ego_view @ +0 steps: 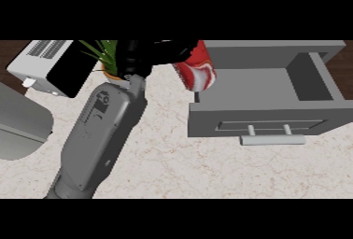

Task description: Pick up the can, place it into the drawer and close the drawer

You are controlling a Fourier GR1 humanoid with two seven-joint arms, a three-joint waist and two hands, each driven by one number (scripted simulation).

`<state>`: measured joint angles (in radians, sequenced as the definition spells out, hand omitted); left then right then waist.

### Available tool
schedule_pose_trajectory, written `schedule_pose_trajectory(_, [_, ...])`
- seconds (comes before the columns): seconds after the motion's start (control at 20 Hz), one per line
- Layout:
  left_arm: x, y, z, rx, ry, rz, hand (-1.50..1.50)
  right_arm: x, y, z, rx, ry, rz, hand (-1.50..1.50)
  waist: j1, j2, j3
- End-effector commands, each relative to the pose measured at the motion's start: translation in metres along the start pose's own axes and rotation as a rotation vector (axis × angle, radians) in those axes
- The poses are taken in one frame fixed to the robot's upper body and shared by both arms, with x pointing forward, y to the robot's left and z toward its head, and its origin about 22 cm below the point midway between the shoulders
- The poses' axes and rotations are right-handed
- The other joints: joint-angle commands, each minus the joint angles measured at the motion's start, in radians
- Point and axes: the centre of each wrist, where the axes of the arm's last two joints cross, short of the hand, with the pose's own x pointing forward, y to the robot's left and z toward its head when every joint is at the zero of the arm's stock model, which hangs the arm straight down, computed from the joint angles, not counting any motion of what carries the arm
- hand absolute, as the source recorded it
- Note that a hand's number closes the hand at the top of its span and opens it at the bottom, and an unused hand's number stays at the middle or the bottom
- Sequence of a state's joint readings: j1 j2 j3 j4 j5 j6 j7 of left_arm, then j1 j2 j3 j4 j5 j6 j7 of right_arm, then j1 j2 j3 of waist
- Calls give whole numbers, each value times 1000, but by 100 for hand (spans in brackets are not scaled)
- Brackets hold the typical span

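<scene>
the black left hand (155, 51), on its grey forearm (96, 135), curls round a red and white metal can (196, 70), holding it tilted above the far left edge of the open grey drawer (269, 93) on the pale speckled bench (179, 163).

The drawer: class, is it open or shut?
Open. The drawer is pulled out from its housing, its grey inside showing behind the handled front; the can hangs at its left edge.

Lighting even and diffuse, moderately bright. Table (207, 163) evenly lit, no glare. Soft shading inside drawer (262, 88), right of hand (148, 53). Hand reads very dark, detail lost.
</scene>
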<state>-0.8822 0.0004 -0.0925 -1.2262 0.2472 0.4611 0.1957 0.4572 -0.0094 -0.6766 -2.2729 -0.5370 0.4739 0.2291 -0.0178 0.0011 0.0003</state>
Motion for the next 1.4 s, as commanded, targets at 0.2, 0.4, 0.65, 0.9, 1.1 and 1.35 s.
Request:
schedule_pose_trajectory(0.2, [21,-52,-24,6,-13,-24,150,3,-6,-5,11,-13,-8,-150,-14,2,0])
schedule_pose_trajectory(0.4, [15,-57,-29,-10,-3,-28,150,-1,3,-2,8,-5,2,-150,-11,2,0])
schedule_pose_trajectory(0.65, [19,-75,-36,-3,2,-48,150,1,5,-11,2,-4,-19,-150,-14,3,0])
schedule_pose_trajectory(0.9, [16,-95,-37,-14,17,-61,150,3,4,-19,20,-28,-2,-150,-31,6,1])
schedule_pose_trajectory(1.1, [11,-91,-50,-3,9,-76,150,10,15,-12,54,-11,-1,-150,-47,11,1])
schedule_pose_trajectory(1.35, [9,-103,-45,-9,43,-108,150,9,12,-16,29,4,-15,-150,-34,7,1])
